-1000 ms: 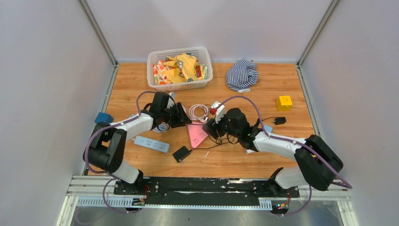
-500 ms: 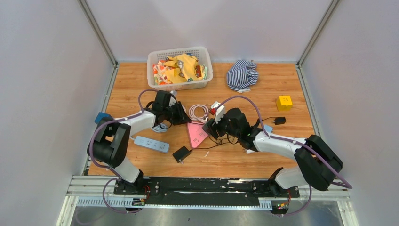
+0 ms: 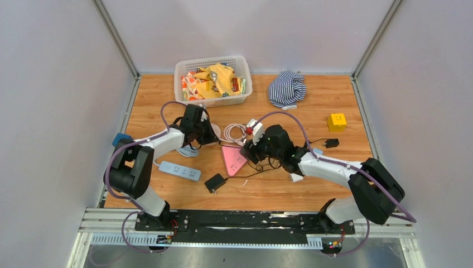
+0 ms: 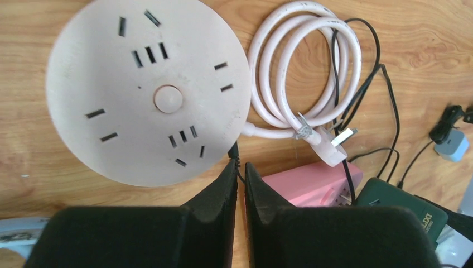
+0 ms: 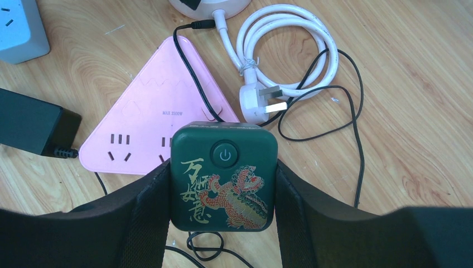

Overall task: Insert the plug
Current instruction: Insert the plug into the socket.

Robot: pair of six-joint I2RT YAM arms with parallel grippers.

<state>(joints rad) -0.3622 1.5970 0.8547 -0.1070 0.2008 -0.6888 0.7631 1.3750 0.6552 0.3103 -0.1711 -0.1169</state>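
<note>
My right gripper (image 5: 223, 168) is shut on a dark green plug (image 5: 224, 176) with a power button and a dragon print. It hovers over the back right corner of a pink triangular power strip (image 5: 150, 125). In the top view the right gripper (image 3: 252, 152) hides the plug. My left gripper (image 4: 241, 163) is shut, its tips pinching a thin black cable (image 4: 235, 152) at the edge of a round white power strip (image 4: 148, 89). That strip's coiled white cord (image 4: 304, 67) and white plug (image 4: 334, 148) lie just to the right.
A black power brick (image 3: 215, 182) and a pale blue strip (image 3: 179, 171) lie near the front. At the back stand a white basket (image 3: 184, 70) and striped cloth (image 3: 286, 88). A yellow cube (image 3: 336, 121) and small black adapter (image 3: 332, 143) sit right.
The left gripper slid a little toward the back left over the round strip's edge and its jaws closed on the black cable. The right gripper barely shifted with the green plug.
</note>
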